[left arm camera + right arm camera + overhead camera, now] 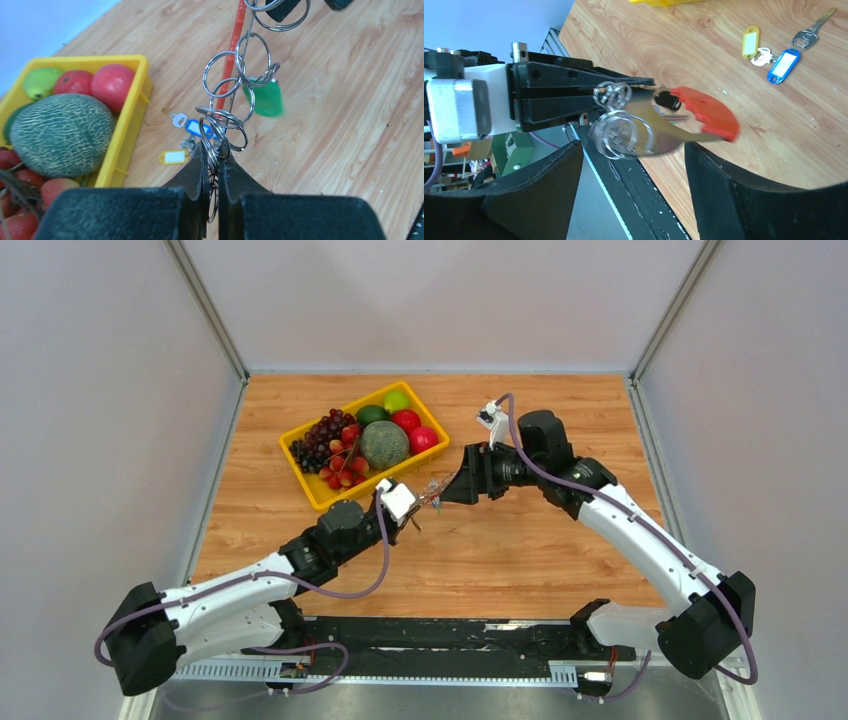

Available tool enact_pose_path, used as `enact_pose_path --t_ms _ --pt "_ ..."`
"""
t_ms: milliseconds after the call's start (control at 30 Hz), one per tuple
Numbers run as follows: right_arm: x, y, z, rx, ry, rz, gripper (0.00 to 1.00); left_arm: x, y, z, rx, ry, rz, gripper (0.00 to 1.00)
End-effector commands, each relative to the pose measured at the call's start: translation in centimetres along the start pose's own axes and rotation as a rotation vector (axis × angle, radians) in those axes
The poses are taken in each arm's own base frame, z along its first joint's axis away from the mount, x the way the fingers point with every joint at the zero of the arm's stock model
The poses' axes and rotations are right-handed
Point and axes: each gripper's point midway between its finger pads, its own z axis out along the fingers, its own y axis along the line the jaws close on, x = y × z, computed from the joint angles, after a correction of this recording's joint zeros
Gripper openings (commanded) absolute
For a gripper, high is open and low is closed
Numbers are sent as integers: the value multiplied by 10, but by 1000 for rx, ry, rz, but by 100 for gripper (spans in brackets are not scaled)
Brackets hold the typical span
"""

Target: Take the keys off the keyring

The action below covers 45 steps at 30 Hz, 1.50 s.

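Over on the left the yellow tray [127,125] of fruit is just sitting there, not involved. The left pincer [214,155] is clamping tight on a couple of the thin split rings [225,95] at the bottom of the chain, so it's carrying the whole bunch up off the desk [520,550] on its own. The keyring [706,112], the red curved clip, is hanging in the air between the two arms, with a green tag [264,97] dangling off the rings. I can't tell if there's a key behind that tag. On the right, the right pincer [631,147] is standing wide, fingers either side of the clip and touching nothing. Two tagged keys [809,32] are lying loose on the desk, one with a yellow tag [750,41], one with a blue tag [783,65], so I'm guessing the job is partly done. What's worrying me is that everything is riding on one pinch of skinny wire. The red end is looking blurry, so it's probably swinging, and nothing is steadying it. If the right side is closing while it's moving, it could grab the wrong ring, twist the chain, or yank it out of the left grip and drop it all.
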Motion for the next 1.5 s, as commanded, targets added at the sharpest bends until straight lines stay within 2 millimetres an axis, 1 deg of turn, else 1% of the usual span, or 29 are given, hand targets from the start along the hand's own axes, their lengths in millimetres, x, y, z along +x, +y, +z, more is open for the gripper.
enact_pose_path --t_ms 0,67,133,200,233,300,367,433,467,533,600,700,767,867,933,1000,1133,1200,1267,1367,1400,1433,1467 --pt "-5 16 -11 -54 -35 -124 77 -39 23 -18 -103 -186 122 0" --pt "-9 21 -17 -64 -58 -192 77 -43 23 -25 -100 -204 185 0" --pt "-13 24 -25 -56 -89 -243 77 -45 18 -27 -63 -213 238 0" --pt "-17 29 -34 -48 -125 -289 78 -47 10 -29 -14 -227 279 0" --pt "-18 34 -40 -57 -144 -321 78 -48 3 -30 28 -238 319 0" --pt "-19 44 -51 -78 -175 -384 81 -46 -4 -32 76 -245 371 0" --pt "-18 52 -60 -95 -216 -454 85 -49 -5 -35 79 -254 386 0" --pt "-14 61 -66 -124 -264 -535 92 -54 -2 -37 66 -265 390 0" --pt "-9 70 -68 -158 -287 -599 95 -57 -1 -39 62 -271 393 0" --pt "4 81 -70 -220 -332 -746 97 -60 -1 -40 65 -273 403 0" --pt "16 85 -71 -256 -367 -880 100 -61 -1 -40 67 -269 400 0" --pt "14 81 -71 -217 -411 -944 98 -60 -6 -40 93 -267 396 0" --pt "10 77 -68 -185 -419 -951 91 -59 -9 -40 112 -270 398 0" --pt "8 68 -59 -156 -416 -987 86 -60 -17 -40 154 -284 406 0" --pt "8 63 -50 -150 -407 -1021 77 -61 -22 -40 182 -292 410 0" --pt "10 63 -41 -168 -379 -1041 67 -60 -26 -39 206 -293 411 0" --pt "15 67 -35 -208 -343 -1057 52 -61 -29 -38 218 -298 397 0" --pt "18 67 -33 -219 -330 -1059 41 -67 -32 -41 229 -334 384 0" --pt "21 69 -31 -235 -315 -1059 28 -70 -34 -43 233 -360 372 0" --pt "25 72 -31 -253 -294 -1058 9 -75 -32 -45 219 -379 359 0" --pt "25 72 -31 -253 -293 -1058 2 -76 -30 -45 206 -381 352 0" --pt "26 73 -31 -256 -294 -1059 0 -77 -28 -45 193 -381 320 1" --pt "26 73 -31 -258 -294 -1063 0 -82 -26 -46 180 -404 301 8"
